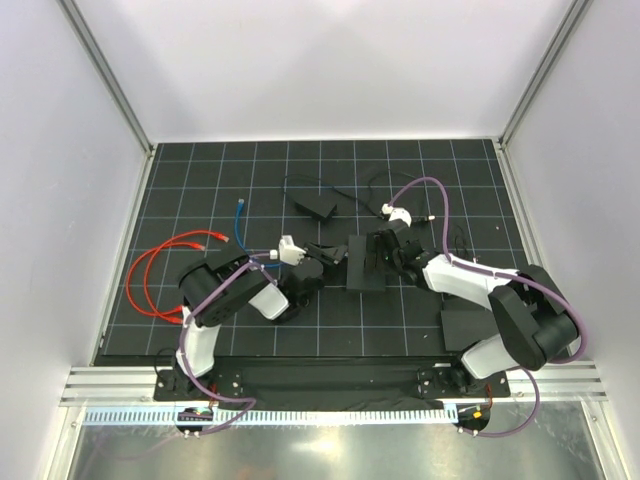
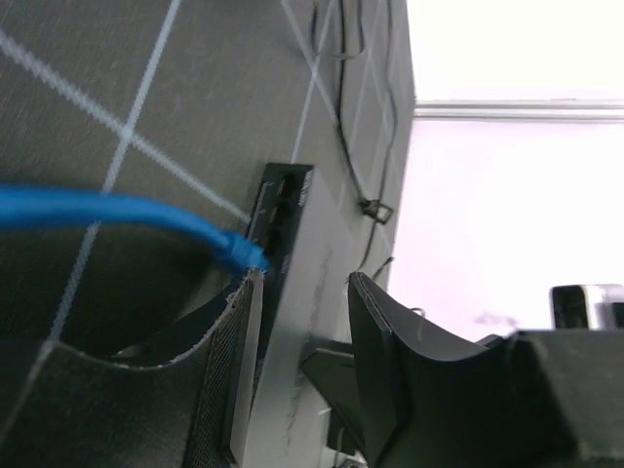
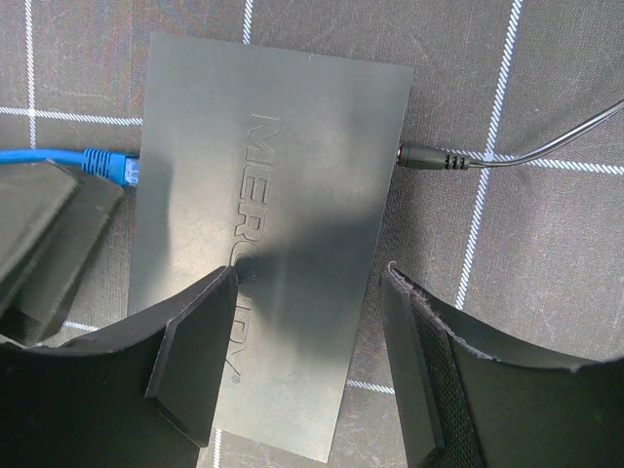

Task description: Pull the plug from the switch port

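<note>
Right gripper: closest to my right wrist lens, the right gripper (image 3: pixel 307 366) stands spread. One finger (image 3: pixel 195 361) hangs over the switch's top face and the other (image 3: pixel 419 380) is just outside its long edge. I cannot tell whether either pad presses on it.
Switch: the switch (image 3: pixel 273 175) lies flat on the gridded mat (image 1: pixel 250 160), about mid-mat between my two grippers and well apart from all four mat edges.
Plug: the blue plug (image 3: pixel 109 166) sits in a socket on the port edge, the side facing my left arm. Its blue cable (image 2: pixel 97 210) runs straight off that edge across the mat.
Left gripper: the left gripper (image 2: pixel 302 283) has its jaws apart, just outside the port edge. The padded finger (image 2: pixel 234 370) ends right at the plug, and the other (image 2: pixel 390 351) stops short of the top face with a gap showing. It is not pinching the plug.
Opposite edge: a black power plug (image 3: pixel 429 158) enters the side across from the ports, its thin cord leaving to my right.
Room left: the red cable (image 1: pixel 150 275) loops near the mat's left edge, well apart from the switch.
Room far: the power brick (image 1: pixel 315 207) lies beyond the switch, with bare grid between them.
Room right: a flat black plate (image 1: pixel 468 325) lies near the mat's front edge beside my right arm, apart from the switch.
</note>
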Robot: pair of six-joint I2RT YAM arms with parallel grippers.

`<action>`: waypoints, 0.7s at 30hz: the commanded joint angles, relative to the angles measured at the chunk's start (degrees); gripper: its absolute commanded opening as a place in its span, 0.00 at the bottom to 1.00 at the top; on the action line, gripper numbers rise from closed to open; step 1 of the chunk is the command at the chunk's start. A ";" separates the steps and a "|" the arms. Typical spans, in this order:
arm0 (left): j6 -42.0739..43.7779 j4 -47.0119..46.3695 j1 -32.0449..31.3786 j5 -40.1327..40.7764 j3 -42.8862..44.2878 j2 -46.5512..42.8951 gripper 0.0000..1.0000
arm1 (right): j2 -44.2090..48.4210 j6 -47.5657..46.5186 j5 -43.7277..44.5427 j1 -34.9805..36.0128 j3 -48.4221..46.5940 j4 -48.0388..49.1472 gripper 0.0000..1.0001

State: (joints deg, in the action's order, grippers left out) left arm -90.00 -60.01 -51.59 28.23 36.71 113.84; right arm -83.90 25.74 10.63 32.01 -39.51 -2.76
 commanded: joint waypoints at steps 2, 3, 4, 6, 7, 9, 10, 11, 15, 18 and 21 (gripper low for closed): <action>-0.27 7.35 -1.93 4.46 1.52 -3.00 0.45 | 0.22 0.37 0.09 -0.19 -0.83 2.41 0.67; -0.70 9.97 -2.19 5.16 1.61 -3.27 0.45 | 0.31 0.37 0.00 -0.19 -0.84 2.41 0.67; -0.97 10.78 -2.37 5.43 1.79 -3.36 0.45 | 0.31 0.37 0.09 -0.19 -0.75 2.50 0.67; -2.20 11.40 -2.63 5.70 1.88 -3.01 0.45 | 0.40 0.37 0.09 -0.19 -0.75 2.41 0.67; -2.72 11.40 -2.72 5.70 1.96 -2.75 0.45 | 0.40 0.37 0.18 -0.19 -0.75 2.50 0.67; -3.43 11.67 -2.99 5.79 2.84 -1.87 0.45 | 0.40 0.28 0.09 -0.19 -0.83 2.50 0.67; -3.69 11.67 -2.99 5.79 3.10 -1.52 0.45 | 0.40 0.19 0.09 -0.19 -0.84 2.41 0.67; -4.22 11.67 -2.99 5.87 3.45 -1.08 0.45 | 0.40 0.28 0.18 -0.19 -0.84 2.50 0.67; -5.71 11.41 -3.07 7.28 3.90 -0.03 0.45 | -0.04 0.28 0.18 -0.19 -0.92 2.33 0.67; -7.55 10.88 -2.99 9.38 3.46 0.50 0.45 | -0.04 0.11 0.09 -0.28 -1.01 2.24 0.66; -8.09 9.29 -3.07 10.79 2.84 0.86 0.43 | 0.14 0.10 0.44 -0.19 -0.92 2.32 0.67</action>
State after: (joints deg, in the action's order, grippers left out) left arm -96.73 -49.47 -54.33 34.52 39.66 113.89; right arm -84.03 25.71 10.48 32.01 -39.51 -2.66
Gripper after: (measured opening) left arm 0.433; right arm 0.667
